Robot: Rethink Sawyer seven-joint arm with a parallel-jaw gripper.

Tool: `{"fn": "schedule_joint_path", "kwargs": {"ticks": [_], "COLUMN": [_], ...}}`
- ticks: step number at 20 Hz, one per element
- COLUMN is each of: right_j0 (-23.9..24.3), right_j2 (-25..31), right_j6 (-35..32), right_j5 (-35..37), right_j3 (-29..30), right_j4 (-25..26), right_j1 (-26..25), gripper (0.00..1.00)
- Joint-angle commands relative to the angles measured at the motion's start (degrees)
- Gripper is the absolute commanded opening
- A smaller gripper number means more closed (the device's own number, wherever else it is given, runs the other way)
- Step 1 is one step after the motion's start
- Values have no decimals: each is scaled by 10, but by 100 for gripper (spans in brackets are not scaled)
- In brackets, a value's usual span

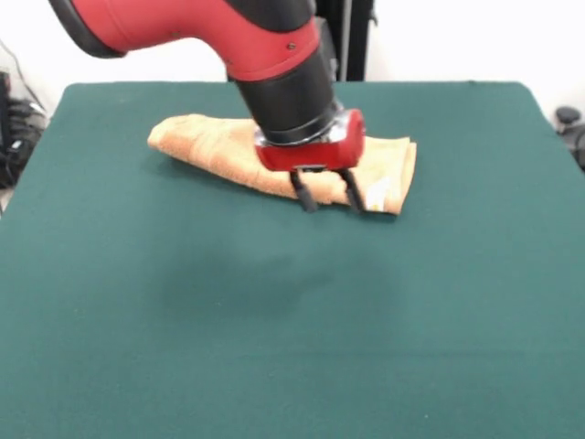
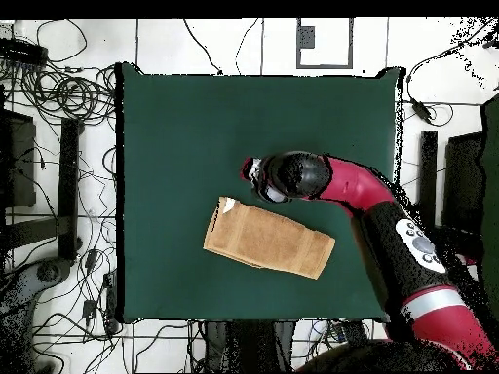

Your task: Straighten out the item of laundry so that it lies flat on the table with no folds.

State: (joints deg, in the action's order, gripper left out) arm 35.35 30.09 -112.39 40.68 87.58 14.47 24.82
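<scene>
The orange-tan towel (image 1: 210,146) lies folded into a long, thick bundle on the far half of the green table (image 1: 274,329). A white tag (image 1: 379,192) shows near its right end. My gripper (image 1: 327,201) hangs over the towel's near edge, right of its middle, with its two black fingers (image 1: 303,195) apart and nothing between them. In the overhead view the towel (image 2: 268,239) lies at a slant with the tag (image 2: 226,205) at its upper left corner. There the gripper (image 2: 255,175) sits just beyond the towel's upper edge over the table (image 2: 175,127).
The red arm (image 2: 390,219) crosses the table's right side from the base at the bottom right. Cables (image 2: 58,93) and dark equipment (image 2: 68,185) lie on the floor around the table. The black pedestal (image 1: 352,37) stands behind the far edge.
</scene>
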Motion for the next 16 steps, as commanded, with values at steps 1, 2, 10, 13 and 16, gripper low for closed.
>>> {"fn": "schedule_joint_path", "kwargs": {"ticks": [1, 2, 10, 13, 16], "right_j0": [-11, -8, -19, -39, -37], "right_j2": [75, 76, 62, 21, -12], "right_j6": [52, 43, 9, 0, 15], "right_j5": [72, 75, 219, 296, 316], "right_j3": [73, 76, 66, 40, 16], "right_j4": [-41, -51, -107, -86, -47], "right_j1": [-55, -59, -52, -33, -53], "gripper": [100, 100, 100, 100, 100]}}
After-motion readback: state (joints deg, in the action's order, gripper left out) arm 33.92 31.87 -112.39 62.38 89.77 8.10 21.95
